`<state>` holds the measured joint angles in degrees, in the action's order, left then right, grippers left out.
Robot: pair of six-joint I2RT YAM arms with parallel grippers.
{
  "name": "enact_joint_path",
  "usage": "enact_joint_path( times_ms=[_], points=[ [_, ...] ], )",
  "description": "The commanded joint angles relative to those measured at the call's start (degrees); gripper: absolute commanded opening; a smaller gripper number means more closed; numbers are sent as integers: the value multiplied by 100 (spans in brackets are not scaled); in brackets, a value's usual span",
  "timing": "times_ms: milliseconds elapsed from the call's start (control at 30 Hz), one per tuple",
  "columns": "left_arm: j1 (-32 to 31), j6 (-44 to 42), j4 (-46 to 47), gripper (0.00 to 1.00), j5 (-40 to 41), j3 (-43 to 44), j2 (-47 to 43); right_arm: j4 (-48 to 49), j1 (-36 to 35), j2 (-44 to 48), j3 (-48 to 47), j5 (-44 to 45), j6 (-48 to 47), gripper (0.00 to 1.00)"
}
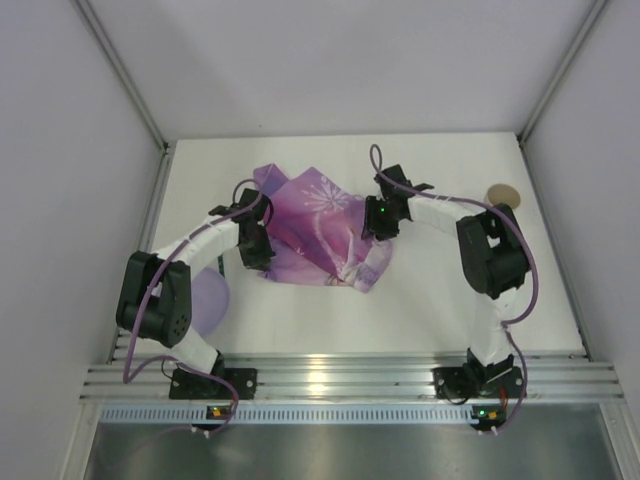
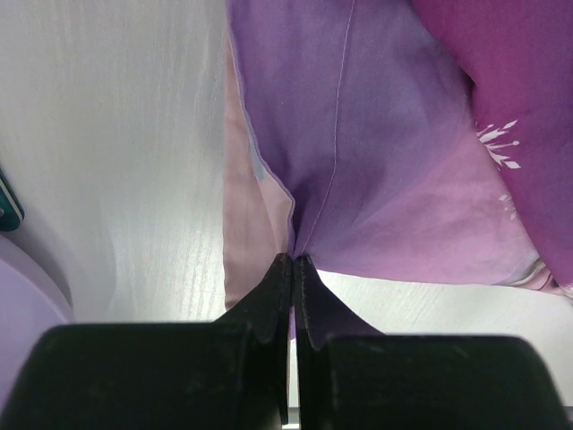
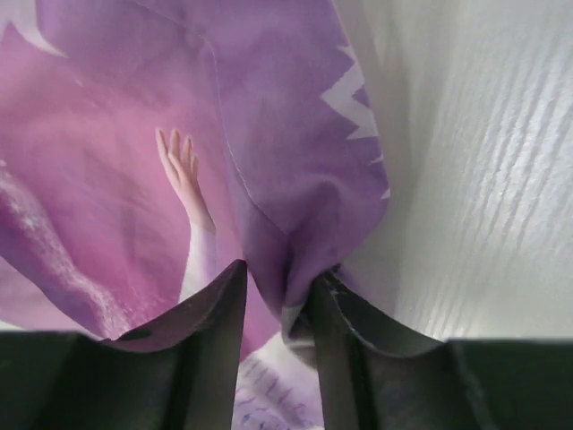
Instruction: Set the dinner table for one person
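The purple-pink princess placemat [image 1: 320, 225] lies crumpled and folded in the middle of the white dinner table [image 1: 420, 300]. My left gripper [image 1: 257, 260] is shut on the placemat's left edge; in the left wrist view the fingertips [image 2: 294, 260] pinch the purple cloth [image 2: 385, 161] tight. My right gripper [image 1: 376, 232] is at the placemat's right side. In the right wrist view [image 3: 277, 278] its jaws are closing on a thick fold of the cloth [image 3: 295, 206], which bunches between them.
A lilac plate [image 1: 207, 300] sits at the left, partly under my left arm, and shows in the left wrist view [image 2: 22, 313] beside a teal item [image 2: 7, 202]. A round tan disc [image 1: 503, 193] lies at the far right. The aluminium rail [image 1: 340, 378] runs along the near edge.
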<state>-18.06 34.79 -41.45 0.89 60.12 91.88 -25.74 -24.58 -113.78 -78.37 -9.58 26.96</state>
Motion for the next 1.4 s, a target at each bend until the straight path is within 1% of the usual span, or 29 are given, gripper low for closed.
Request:
enact_joint_path(
  times_ms=[0,67,100,200,267,367,400,433,467,533,600,667,733,767,800,833,900,933,967,1000,1033,1100,1133,1167,1200,1233,1267,1300,1367],
  points=[
    [-4,116,-12,0,-53,-17,-91,-80,-38,-206,76,-202,-15,33],
    [-4,160,5,0,-62,-44,-100,-151,5,-189,32,-132,-120,16],
    [-4,169,14,0,-53,-53,-100,-247,23,-163,-3,-105,-130,0],
    [-4,248,-12,0,-45,-79,-91,-458,172,30,23,88,-139,0],
    [-4,292,-65,0,147,-70,-117,-633,434,206,111,447,-77,0],
    [-4,371,-188,0,464,-9,-196,-976,900,733,567,905,195,0],
    [5,415,-223,0,535,26,-222,-1142,1276,1056,881,932,291,0],
    [5,441,-275,0,588,44,-231,-1257,1471,1233,1033,1289,336,0],
    [5,459,-302,0,684,53,-249,-1371,1804,1418,1182,1449,371,0],
    [5,529,-337,0,746,88,-284,-1644,2070,1945,1578,1704,371,0],
    [13,608,-364,0,808,88,-345,-1768,2238,2384,1903,1679,328,0],
    [14,722,-433,0,852,62,-407,-1856,2221,2640,2088,1688,415,0],
    [14,1029,-600,0,1062,53,-539,-1978,2194,2922,2360,1565,686,0],
    [14,1196,-871,0,1185,53,-626,-2049,2107,2983,2440,1539,818,0],
    [14,1510,-1013,0,1334,70,-845,-2241,2028,3062,2510,1443,1089,0],
    [14,1696,-1153,0,1553,79,-969,-2338,1923,3098,2528,1407,1205,0],
    [14,2065,-1400,0,1625,97,-1354,-2506,1449,3159,2528,1319,1468,0],
    [14,2146,-1436,0,1530,97,-1470,-2515,1273,3177,2520,1293,1513,0],
    [5,2233,-1497,0,1450,88,-1636,-2637,888,3195,2450,1319,1566,0],
    [5,2400,-1628,0,1354,79,-1699,-2725,728,3186,2406,1441,1680,0],
    [-21,2401,-1621,0,1048,36,-1751,-2804,596,3178,2362,1494,1707,0],
    [-57,2314,-1560,1,713,-157,-1822,-2920,331,3142,2317,1443,1655,0],
    [-83,2218,-1533,12,337,-263,-1814,-2893,279,3134,2335,1390,1568,0],
    [-109,2138,-1559,30,168,-429,-1770,-2893,209,3142,2370,1363,1497,8],
    [-136,2042,-1568,60,-25,-509,-1656,-2902,208,3168,2396,1424,1409,44],
    [-197,1971,-1637,70,-271,-579,-1594,-2945,208,3195,2414,1494,1391,67],
    [-258,1962,-1734,76,-377,-598,-1489,-3050,199,3212,2405,1582,1356,87],
    [-329,1927,-1796,79,-405,-563,-1471,-3130,199,3256,2362,1791,1304,100],
    [-513,1839,-1945,83,-178,-249,-1567,-3296,208,3300,2178,1942,1198,99]
  ],
)
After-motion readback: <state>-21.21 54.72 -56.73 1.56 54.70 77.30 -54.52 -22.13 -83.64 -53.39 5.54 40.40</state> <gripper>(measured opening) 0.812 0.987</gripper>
